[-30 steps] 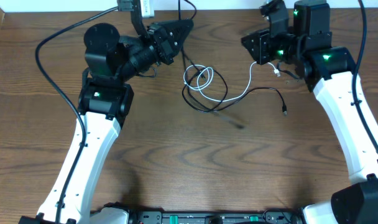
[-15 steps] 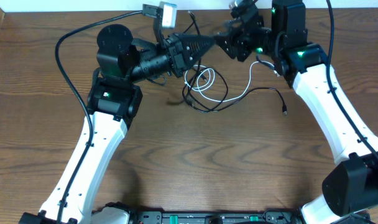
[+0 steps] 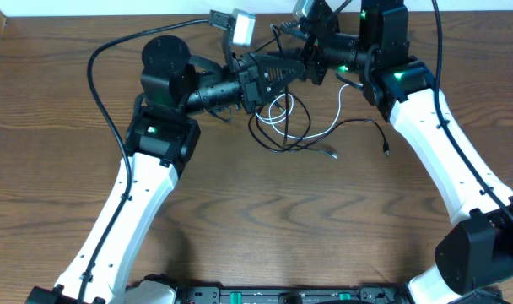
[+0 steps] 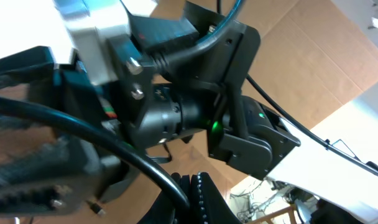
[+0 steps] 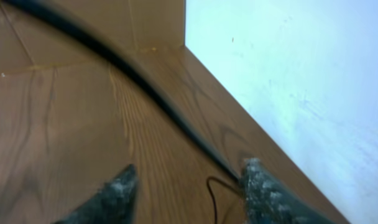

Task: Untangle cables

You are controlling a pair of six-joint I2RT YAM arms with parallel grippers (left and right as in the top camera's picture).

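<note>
Right claw (image 5: 189, 180): fingers spread wide, nothing held between them, poised over the tabletop (image 3: 265, 219) at its far edge, near a pale wall (image 5: 288, 74). Left claw (image 3: 297, 73): fingers drawn together to a narrow point, aimed at the right arm's wrist and just beside it. Black cable (image 3: 362, 123) and white cable (image 3: 337, 105) lie on the tabletop in small overlapping loops, just in front of both claws in the overhead view. One black plug end (image 3: 386, 152) lies to the right, apart from the loops
</note>
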